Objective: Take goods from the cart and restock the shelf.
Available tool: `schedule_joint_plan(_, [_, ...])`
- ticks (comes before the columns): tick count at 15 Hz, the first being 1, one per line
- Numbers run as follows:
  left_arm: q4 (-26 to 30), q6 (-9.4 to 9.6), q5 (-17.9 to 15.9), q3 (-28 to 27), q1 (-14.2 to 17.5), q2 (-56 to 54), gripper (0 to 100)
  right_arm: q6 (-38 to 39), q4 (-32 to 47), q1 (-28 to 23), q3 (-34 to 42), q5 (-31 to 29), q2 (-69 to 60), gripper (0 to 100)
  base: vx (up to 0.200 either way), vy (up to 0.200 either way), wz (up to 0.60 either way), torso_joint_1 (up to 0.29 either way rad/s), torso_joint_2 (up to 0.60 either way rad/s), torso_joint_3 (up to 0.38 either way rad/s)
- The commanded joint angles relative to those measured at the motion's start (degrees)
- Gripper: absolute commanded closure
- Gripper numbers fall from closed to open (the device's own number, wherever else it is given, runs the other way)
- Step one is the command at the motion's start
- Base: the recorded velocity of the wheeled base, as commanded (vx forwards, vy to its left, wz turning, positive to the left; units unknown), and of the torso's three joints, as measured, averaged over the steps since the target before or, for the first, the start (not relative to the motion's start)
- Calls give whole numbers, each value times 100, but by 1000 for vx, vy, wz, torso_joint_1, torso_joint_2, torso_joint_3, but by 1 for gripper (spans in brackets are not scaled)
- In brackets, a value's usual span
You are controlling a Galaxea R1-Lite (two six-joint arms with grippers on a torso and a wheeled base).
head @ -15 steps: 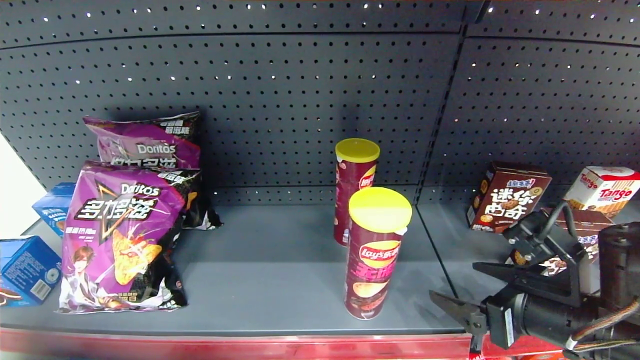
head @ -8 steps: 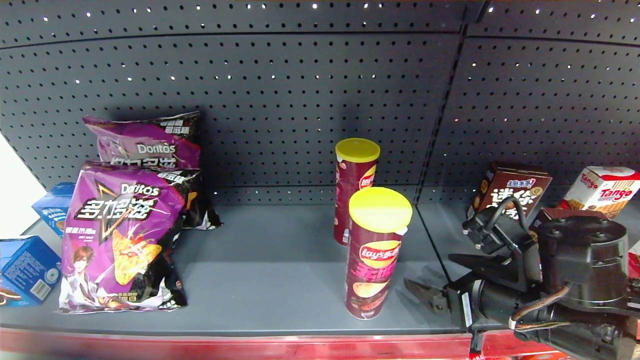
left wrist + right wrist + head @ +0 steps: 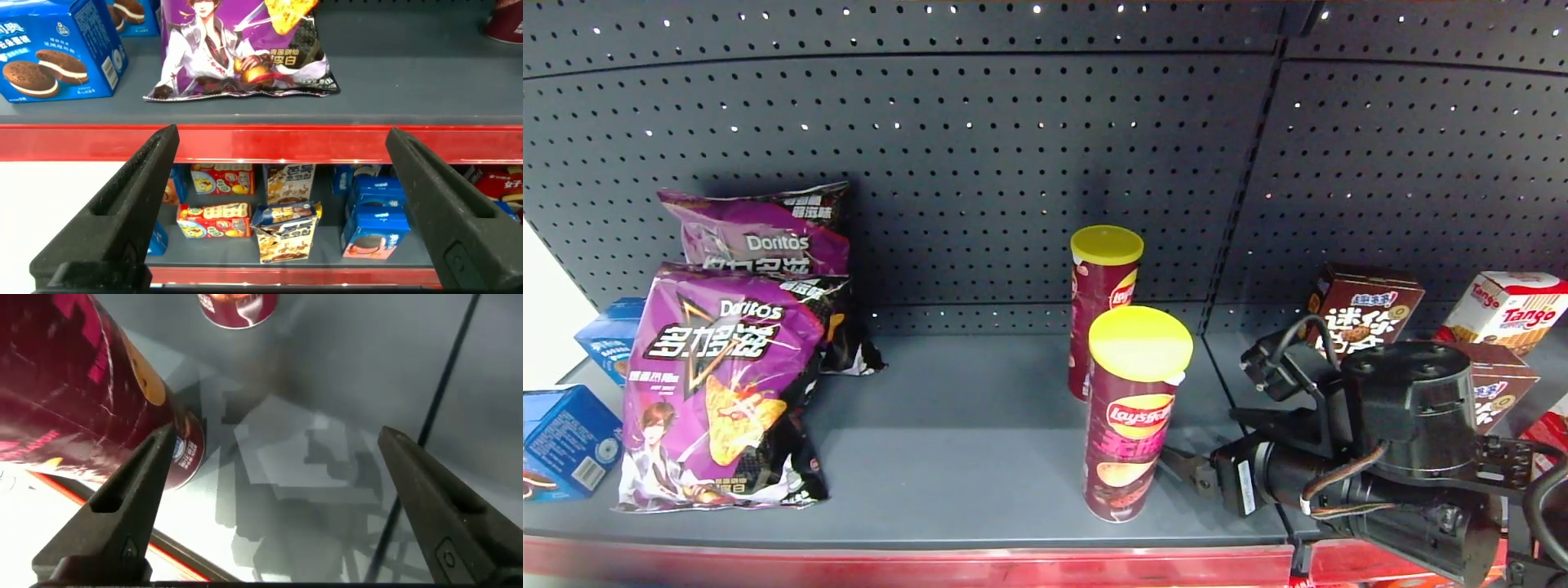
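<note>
Two maroon chip cans with yellow lids stand on the grey shelf [image 3: 964,441], the front can [image 3: 1134,416] near the edge and the rear can [image 3: 1103,302] behind it. My right gripper [image 3: 1202,439] lies low over the shelf just right of the front can, open, with one finger [image 3: 127,510] against the front can [image 3: 90,400] near its base. The rear can [image 3: 239,306] stands farther in. My left gripper [image 3: 282,216] is open and holds nothing, in front of the shelf's red edge [image 3: 270,140].
Purple chip bags [image 3: 723,384] lean at the shelf's left beside blue cookie boxes [image 3: 568,441]. Brown biscuit boxes [image 3: 1364,314] and a red-white wafer box [image 3: 1511,310] sit at the right. A lower shelf holds several boxes [image 3: 286,220]. Open room lies between bags and cans.
My right arm has moved left along the shelf toward the front can, and its finger now reaches the can. The can's top has shifted slightly left.
</note>
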Motion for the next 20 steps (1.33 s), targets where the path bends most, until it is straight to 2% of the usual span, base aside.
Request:
schedule_joint_plan(1, [1,-2,4,1,0,-2,0,0,-6,53,-20,3,43,0,0,0,0,0,0,0])
schedule_joint_plan(5, [1,-2,4,1,0,-2,0,-44,-67,44,15,12,43,0,0,0,0,0,0,0])
schedule_joint_plan(8, [1,-2,4,1,0,-2,0,-97,-76,-176,50,-67,-194,0,0,0,0,0,0,0])
schedule_joint_plan(12, [1,-2,4,1,0,-2,0,-853,-50,-281,806,3,-1679,0,0,0,0,0,0,0])
schedule_joint_plan(14, [1,-2,4,1,0,-2,0,-1108,56,-272,894,29,-2374,0,0,0,0,0,0,0])
schedule_joint_plan(18, [1,-2,4,1,0,-2,0,-1354,1137,-316,894,38,-4219,0,0,0,0,0,0,0])
schedule_joint_plan(20, [1,-2,4,1,0,-2,0,-1503,2297,-958,1052,12,-6170,0,0,0,0,0,0,0])
